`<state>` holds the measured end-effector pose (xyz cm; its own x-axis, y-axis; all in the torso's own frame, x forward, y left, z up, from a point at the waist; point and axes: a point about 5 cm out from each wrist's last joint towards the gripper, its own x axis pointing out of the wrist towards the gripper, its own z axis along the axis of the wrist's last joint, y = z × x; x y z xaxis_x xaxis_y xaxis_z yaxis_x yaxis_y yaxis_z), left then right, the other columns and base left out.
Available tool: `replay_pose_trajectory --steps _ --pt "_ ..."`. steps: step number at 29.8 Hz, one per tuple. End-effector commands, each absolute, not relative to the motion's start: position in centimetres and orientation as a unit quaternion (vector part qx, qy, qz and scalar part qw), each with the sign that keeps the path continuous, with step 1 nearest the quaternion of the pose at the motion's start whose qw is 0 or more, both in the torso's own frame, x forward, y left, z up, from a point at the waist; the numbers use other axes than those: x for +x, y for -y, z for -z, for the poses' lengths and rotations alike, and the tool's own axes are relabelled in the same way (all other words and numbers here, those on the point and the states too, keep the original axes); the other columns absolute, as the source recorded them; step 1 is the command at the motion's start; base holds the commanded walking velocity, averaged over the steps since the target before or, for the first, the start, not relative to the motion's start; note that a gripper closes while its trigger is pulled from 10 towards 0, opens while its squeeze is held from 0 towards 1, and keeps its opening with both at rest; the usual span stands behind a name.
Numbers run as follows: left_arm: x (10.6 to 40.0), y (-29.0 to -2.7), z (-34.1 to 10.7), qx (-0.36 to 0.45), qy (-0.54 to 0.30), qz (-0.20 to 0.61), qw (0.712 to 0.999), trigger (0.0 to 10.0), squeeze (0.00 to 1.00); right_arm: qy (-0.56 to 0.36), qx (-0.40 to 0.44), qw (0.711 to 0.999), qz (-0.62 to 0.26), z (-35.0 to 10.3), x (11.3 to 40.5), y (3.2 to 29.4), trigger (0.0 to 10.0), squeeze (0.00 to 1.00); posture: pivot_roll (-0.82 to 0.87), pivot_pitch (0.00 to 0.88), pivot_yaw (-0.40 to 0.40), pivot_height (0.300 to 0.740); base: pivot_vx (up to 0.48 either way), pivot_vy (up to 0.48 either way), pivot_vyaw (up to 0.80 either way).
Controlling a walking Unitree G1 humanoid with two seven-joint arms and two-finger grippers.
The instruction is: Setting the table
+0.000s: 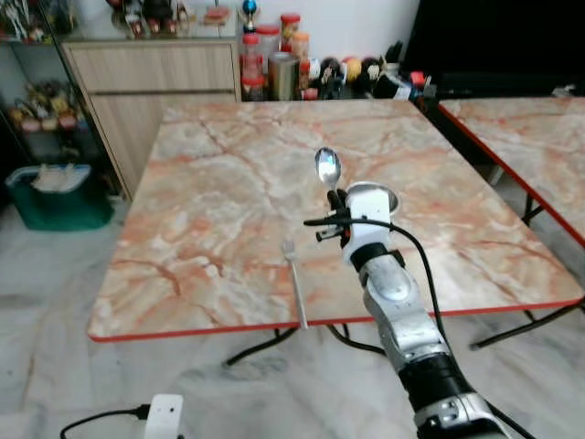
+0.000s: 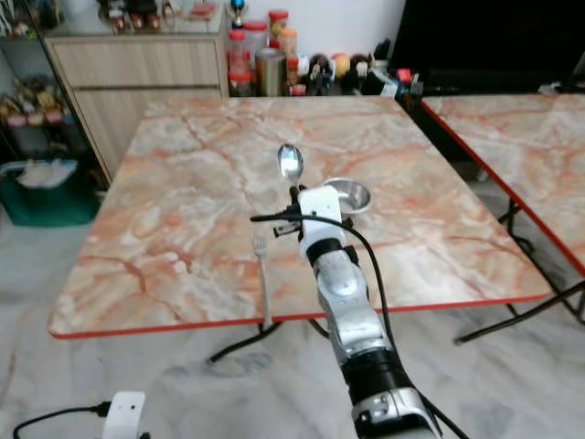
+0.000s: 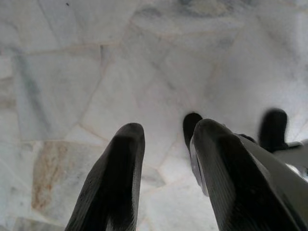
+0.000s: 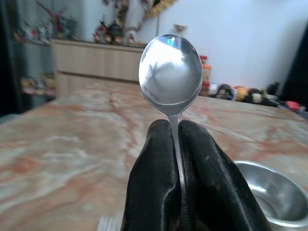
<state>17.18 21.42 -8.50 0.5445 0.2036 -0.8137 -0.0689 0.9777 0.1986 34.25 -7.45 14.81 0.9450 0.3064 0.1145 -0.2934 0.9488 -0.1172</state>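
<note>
The right gripper (image 4: 175, 144) clenches a shiny steel spoon (image 4: 171, 72) beside the round steel bowl (image 2: 349, 195); the head views add a steel fork (image 1: 295, 283) nearer the marble counter (image 1: 219, 192) edge. The left gripper (image 3: 163, 139) hangs released over the floor.

Shiny metal spoon (image 4: 171, 74), bowl end up, handle pinched between two black fingers (image 4: 154, 178), raised above the near half of a pink-and-orange marbled table (image 1: 210, 183) with a red edge; small round steel bowl (image 2: 351, 194), upright, resting on the tabletop just beyond and to the right of the spoon, partly hidden behind the wrist; silver fork (image 1: 294, 279), flat on the tabletop near the front edge, tines pointing away, handle end reaching the red rim, left of the bowl.
</note>
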Motion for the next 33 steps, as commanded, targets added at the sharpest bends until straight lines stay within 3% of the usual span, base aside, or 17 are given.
replay_pose_trajectory --steps 1,26,33 --pt "16.89 -20.99 8.73 0.067 -0.478 -0.075 0.873 10.0 0.00 0.081 -0.051 0.984 -0.151 -15.59 34.31 7.79 10.0 0.00 -0.05 0.000 -0.029 0.740 0.000 -0.472 0.00" --pt "16.85 -21.02 8.74 0.059 -0.477 -0.081 0.873 10.0 0.00 0.066 -0.079 0.986 -0.133 -15.38 34.47 8.20 10.0 0.00 -0.05 0.000 -0.028 0.740 0.000 -0.442 0.02" --pt "16.88 -21.06 8.72 0.054 -0.476 -0.085 0.874 10.0 0.00 0.063 -0.065 0.987 -0.130 -15.31 34.47 8.41 10.0 0.00 -0.05 0.000 -0.027 0.740 0.319 -0.354 0.07"
